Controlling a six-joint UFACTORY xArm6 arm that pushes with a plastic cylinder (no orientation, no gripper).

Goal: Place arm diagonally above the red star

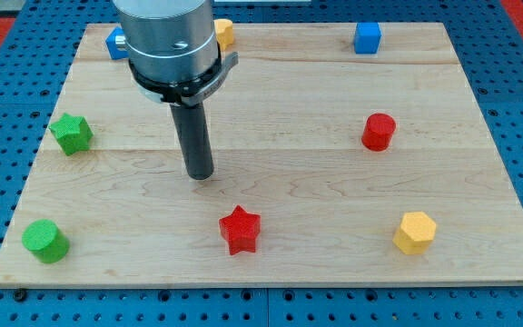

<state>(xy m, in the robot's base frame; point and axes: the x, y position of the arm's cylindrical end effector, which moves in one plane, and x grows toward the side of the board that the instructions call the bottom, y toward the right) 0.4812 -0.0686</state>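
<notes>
The red star point(240, 230) lies on the wooden board near the view's bottom, a little left of centre. My tip point(200, 174) rests on the board up and to the left of the red star, apart from it by a short gap. The rod rises from the tip to the grey arm body at the view's top.
A green star point(72, 133) sits at the left edge and a green cylinder point(44, 241) at the bottom left. A red cylinder point(379, 132) is at the right, a yellow hexagon point(415, 232) at the bottom right. A blue cube point(367, 38), a yellow block point(224, 34) and a blue block point(115, 43) line the top edge.
</notes>
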